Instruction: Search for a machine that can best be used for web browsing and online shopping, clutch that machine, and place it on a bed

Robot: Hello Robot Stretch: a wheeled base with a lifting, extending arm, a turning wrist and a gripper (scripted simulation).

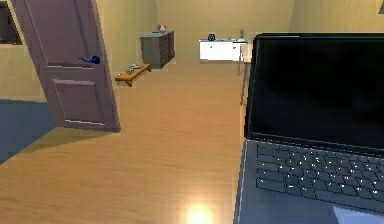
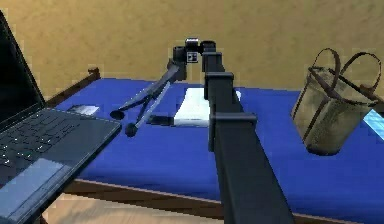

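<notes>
An open dark grey laptop (image 1: 318, 120) with a black screen stands large at the forward view's right, up in the air above the wooden floor. In the arm side view the same laptop (image 2: 45, 145) is at the left, its corner at the tips of the two thin fingers (image 2: 150, 95). The arm's dark bar (image 2: 235, 140) reaches out over a bed (image 2: 280, 165) with a blue cover. The gripper (image 2: 124, 120) holds the laptop, which hangs clear of the bed in front of its near edge.
On the bed lie a flat white thing (image 2: 190, 108), a small grey thing (image 2: 85, 110) and a brown bag (image 2: 335, 100). In the forward view an open door (image 1: 65, 60) stands left, with a grey cabinet (image 1: 157, 47), a low wooden bench (image 1: 133, 72) and a white table (image 1: 222, 48) at the far wall.
</notes>
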